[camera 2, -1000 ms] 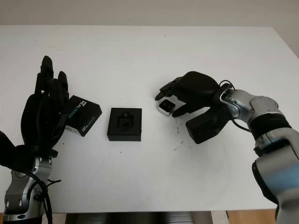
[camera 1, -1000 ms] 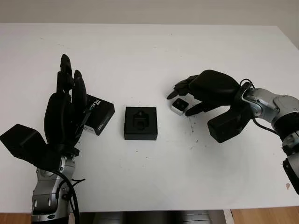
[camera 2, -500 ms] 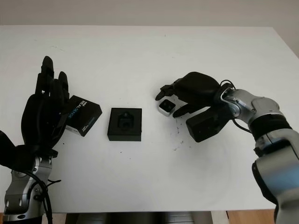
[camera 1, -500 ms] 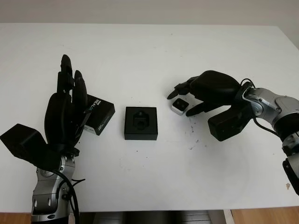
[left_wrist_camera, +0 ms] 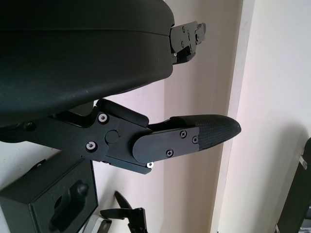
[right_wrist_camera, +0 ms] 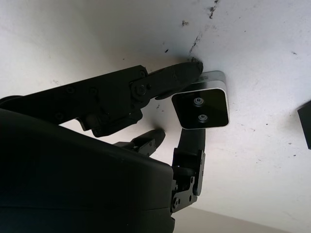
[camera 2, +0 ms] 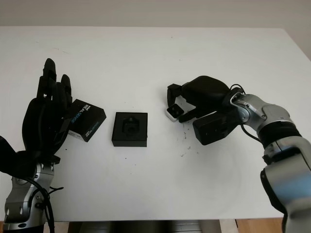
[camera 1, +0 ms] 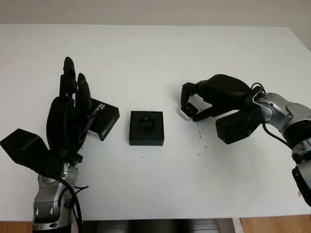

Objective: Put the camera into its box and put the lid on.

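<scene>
— Where's the camera?

— I see the camera on the white surface, right of centre. My right hand has its fingers closed around it, pinching it from two sides. It's a small silvery block; its dark face with two lenses looks toward my wrist. I can't make out a clear long axis.

— And the box?

— The open black box sits mid-surface, well apart from the camera. Its lid, lettered "REAL…", lies just left of it, beside my raised left hand, which is open and holds nothing.
</scene>
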`<move>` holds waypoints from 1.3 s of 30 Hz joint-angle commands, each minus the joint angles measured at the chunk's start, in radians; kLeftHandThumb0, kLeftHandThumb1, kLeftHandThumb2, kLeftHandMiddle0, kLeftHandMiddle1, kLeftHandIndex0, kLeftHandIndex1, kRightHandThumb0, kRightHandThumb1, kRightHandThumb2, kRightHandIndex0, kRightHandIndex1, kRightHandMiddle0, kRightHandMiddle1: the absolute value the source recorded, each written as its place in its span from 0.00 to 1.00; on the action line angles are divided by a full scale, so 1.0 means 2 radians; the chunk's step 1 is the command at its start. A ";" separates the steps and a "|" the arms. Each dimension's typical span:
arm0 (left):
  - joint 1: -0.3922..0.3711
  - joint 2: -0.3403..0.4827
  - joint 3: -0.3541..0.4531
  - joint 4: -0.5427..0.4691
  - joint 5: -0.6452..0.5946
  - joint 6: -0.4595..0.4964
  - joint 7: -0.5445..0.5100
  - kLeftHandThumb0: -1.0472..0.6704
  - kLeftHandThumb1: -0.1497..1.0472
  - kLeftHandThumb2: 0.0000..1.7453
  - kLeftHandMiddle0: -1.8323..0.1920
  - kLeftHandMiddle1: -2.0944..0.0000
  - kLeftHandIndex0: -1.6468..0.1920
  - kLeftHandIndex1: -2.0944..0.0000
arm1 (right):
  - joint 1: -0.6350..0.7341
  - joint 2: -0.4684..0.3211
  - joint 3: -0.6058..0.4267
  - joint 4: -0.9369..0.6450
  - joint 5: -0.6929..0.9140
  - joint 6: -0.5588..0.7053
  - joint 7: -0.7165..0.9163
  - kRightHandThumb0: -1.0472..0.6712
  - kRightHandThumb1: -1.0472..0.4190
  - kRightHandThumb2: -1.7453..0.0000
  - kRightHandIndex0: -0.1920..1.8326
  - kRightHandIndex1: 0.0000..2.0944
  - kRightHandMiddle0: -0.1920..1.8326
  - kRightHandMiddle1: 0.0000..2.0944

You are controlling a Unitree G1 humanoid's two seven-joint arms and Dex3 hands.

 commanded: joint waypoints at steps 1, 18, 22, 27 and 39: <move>0.000 0.003 -0.002 -0.001 0.003 -0.004 -0.002 0.22 1.00 0.33 1.00 1.00 1.00 1.00 | 0.012 0.003 0.002 0.006 0.000 -0.008 -0.006 0.36 0.03 0.97 0.34 0.10 0.19 0.98; 0.003 0.001 -0.004 -0.002 0.008 0.001 0.003 0.21 1.00 0.32 1.00 1.00 1.00 1.00 | 0.060 0.061 -0.101 0.005 0.181 0.028 0.129 0.37 0.01 0.97 0.27 0.25 0.27 0.99; 0.004 0.001 -0.004 -0.002 0.007 0.000 0.001 0.21 1.00 0.32 1.00 1.00 1.00 1.00 | 0.076 0.079 -0.126 -0.010 0.225 0.049 0.177 0.39 0.00 0.96 0.23 0.25 0.26 1.00; 0.004 0.003 -0.004 -0.001 0.009 0.001 0.000 0.21 1.00 0.33 1.00 1.00 1.00 1.00 | 0.091 0.087 -0.143 -0.032 0.245 0.067 0.200 0.40 0.00 0.96 0.23 0.17 0.27 1.00; 0.006 0.005 -0.002 -0.004 0.008 0.008 0.000 0.21 1.00 0.32 1.00 1.00 1.00 1.00 | 0.114 0.106 -0.175 -0.066 0.287 0.109 0.233 0.39 0.00 0.95 0.24 0.10 0.26 1.00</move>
